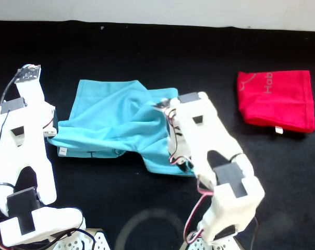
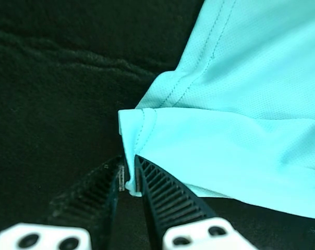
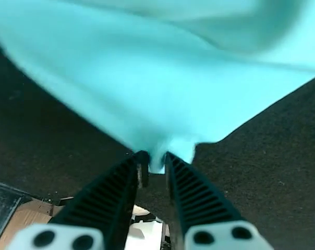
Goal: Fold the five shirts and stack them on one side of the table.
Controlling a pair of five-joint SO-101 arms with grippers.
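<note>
From my end, the left pincer [image 2: 130, 179] is pressed together on a hemmed corner of the turquoise shirt [image 1: 110, 120]. Only a sliver of cloth is caught between its ribbed pads. The rest of the shirt spreads away ahead of the tips, lying on the black surface [image 1: 147, 47]. The right pincer [image 3: 155, 164] is opening to let go of a bunched point of the same shirt. The fabric fans out from its tips in a wide sheet, which I read as that edge resting on the surface rather than being held up.

In the high view the shirt lies between the two arms, half doubled over itself, one layer draped across the other. That arrangement makes sense to me: one pincer anchors a corner so the garment does not slide, while the other lets go of the opposite edge in making the fold. I judge this fold as under way, not finished, since the layers are rumpled and the edges do not line up.

A red shirt [image 1: 276, 99] sits folded well apart from the right pincer, on the side away from the left pincer, likely the start of the stack. The left grip looks thin, so a hard tug could pull the corner free
</note>
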